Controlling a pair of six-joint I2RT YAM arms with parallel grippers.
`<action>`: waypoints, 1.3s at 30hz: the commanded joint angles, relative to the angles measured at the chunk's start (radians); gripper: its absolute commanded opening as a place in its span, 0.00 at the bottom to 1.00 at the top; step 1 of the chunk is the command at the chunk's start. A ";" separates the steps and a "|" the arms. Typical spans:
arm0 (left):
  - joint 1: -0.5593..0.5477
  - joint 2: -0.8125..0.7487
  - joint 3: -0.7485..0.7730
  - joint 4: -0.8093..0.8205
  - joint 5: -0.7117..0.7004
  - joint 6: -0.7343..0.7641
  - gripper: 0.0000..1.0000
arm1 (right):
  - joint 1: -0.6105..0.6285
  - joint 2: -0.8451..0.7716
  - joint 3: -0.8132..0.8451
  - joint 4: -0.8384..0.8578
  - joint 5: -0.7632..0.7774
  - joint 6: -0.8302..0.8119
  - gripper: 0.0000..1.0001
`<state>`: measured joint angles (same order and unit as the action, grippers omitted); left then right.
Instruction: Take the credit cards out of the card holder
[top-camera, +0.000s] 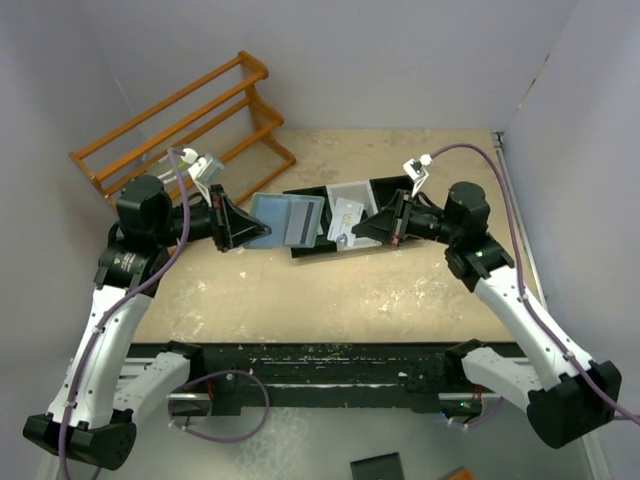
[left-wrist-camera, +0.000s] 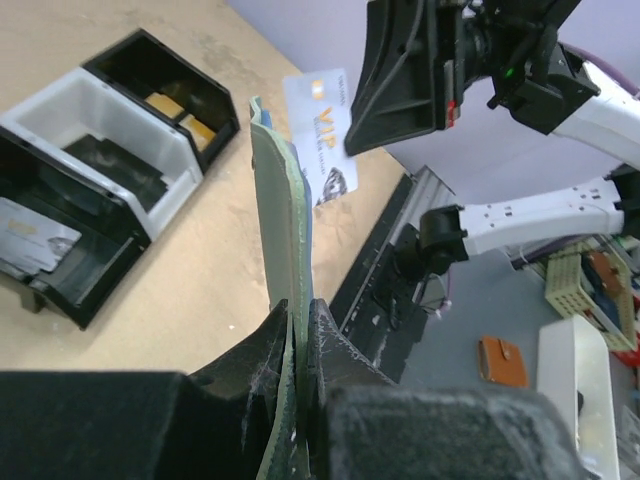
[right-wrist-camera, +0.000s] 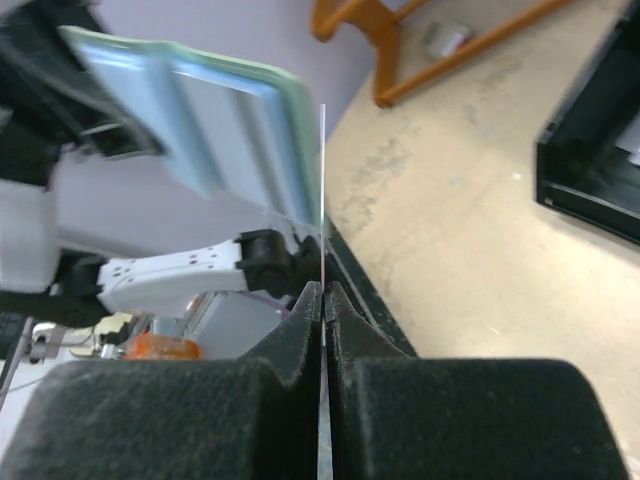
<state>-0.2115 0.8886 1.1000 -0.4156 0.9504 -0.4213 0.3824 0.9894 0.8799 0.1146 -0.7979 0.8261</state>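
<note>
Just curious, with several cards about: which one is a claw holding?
The white VIP-printed card, pinched in the right claw next to the open card holder; another grey card just lies in the tray.

From the right wrist the card (right-wrist-camera: 323, 200) shows only as a thin edge-on line, neither face readable, and its lower end is buried inside the right gripper (right-wrist-camera: 324, 296). The wallet (right-wrist-camera: 200, 120) there is blurred, so its slots run together. From the left wrist the wallet's inside is turned away (only its edge shows), and the right gripper covers only a bit of the card's right edge. The tray (left-wrist-camera: 170, 190) runs off the left edge. Tan pieces (left-wrist-camera: 175, 105) in its far compartment are half hidden behind a wall.
</note>
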 joint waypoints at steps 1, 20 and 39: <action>0.001 -0.016 0.107 -0.095 -0.172 0.137 0.00 | -0.026 0.099 0.033 -0.087 0.027 -0.122 0.00; 0.001 -0.055 0.133 -0.154 -0.072 0.162 0.00 | 0.081 0.856 0.547 -0.297 0.288 -0.306 0.00; 0.001 -0.064 0.148 -0.120 -0.006 0.100 0.00 | 0.174 1.124 0.828 -0.476 0.410 -0.369 0.00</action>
<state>-0.2115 0.8310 1.2087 -0.5941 0.9043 -0.2989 0.5446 2.1029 1.6283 -0.3206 -0.4187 0.4919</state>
